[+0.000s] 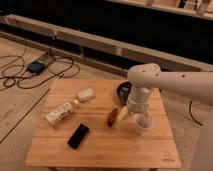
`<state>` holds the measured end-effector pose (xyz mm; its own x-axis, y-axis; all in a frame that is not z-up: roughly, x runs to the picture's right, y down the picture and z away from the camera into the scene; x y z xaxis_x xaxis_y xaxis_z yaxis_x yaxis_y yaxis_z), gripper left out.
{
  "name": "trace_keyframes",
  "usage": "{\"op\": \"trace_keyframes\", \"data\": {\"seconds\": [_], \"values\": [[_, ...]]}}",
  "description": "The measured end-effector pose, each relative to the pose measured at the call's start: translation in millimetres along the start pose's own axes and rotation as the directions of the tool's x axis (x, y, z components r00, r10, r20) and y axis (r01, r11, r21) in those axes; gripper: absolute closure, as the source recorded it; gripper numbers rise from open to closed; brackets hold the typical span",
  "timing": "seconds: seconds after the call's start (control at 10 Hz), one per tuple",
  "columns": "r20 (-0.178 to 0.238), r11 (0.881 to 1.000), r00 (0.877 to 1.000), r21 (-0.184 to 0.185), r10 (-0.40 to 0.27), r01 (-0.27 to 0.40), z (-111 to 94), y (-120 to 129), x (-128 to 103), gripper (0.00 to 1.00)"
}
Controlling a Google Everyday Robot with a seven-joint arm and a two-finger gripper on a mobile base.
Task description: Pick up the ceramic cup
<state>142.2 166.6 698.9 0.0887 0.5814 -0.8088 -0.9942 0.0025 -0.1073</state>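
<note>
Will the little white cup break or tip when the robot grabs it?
Probably stiff and breakable: the ceramic cup looks hard. It stands upright on the wooden table, so it is likely steady, though smooth sides may slip. The gripper is above its rim.

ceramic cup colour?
Plain white, no pattern. The camera view shows the ceramic cup, with the gripper right over its left rim.

No words can be read; the label on the bottle (61,113) is too small. The hand (134,118) is above the ceramic cup (143,125).
</note>
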Motion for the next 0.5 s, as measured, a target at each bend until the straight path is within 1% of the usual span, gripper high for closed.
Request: {"op": "trace_keyframes", "data": {"seconds": [0.5], "values": [[0.066,1.000,0.998,0.005,-0.012,0.012,11,2,-18,0.20]]}}
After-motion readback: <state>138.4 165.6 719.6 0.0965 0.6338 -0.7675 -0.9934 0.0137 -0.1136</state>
